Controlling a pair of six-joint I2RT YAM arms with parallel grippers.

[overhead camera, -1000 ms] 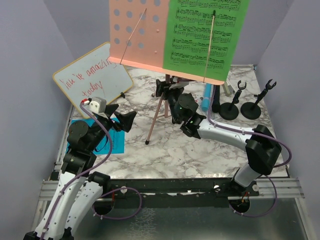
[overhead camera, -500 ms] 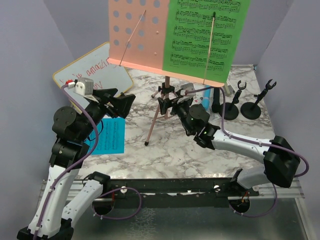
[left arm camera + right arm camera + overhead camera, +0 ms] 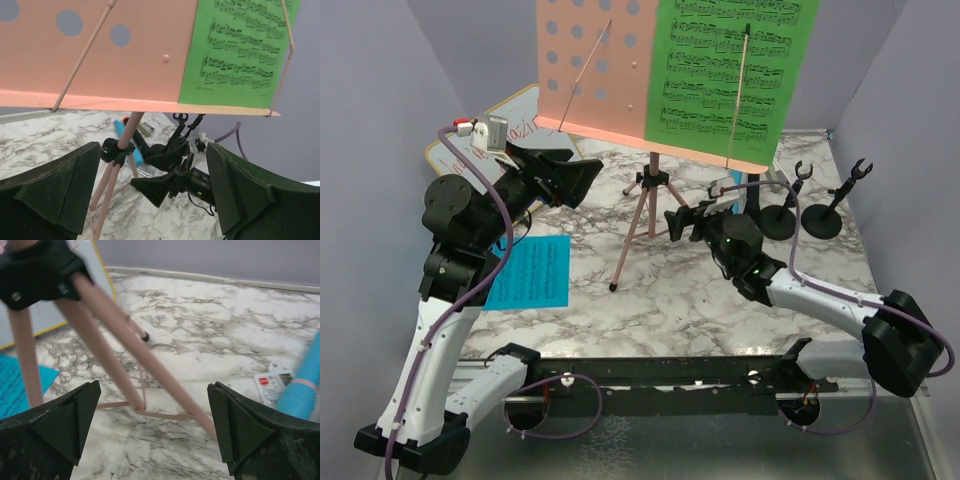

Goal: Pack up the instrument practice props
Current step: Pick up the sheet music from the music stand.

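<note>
Pink tripod [image 3: 112, 337] just fwd of right pincer [image 3: 152, 387].

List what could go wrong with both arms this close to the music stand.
1. The right gripper, open, sits low by the thin tripod legs; pushing one might tip the top-heavy stand toward the mic holders.
2. The left gripper, open near the lower edge of the pink tray, might jolt it, and the green music sheet, kept only by a thin wire, could slip off.
</note>
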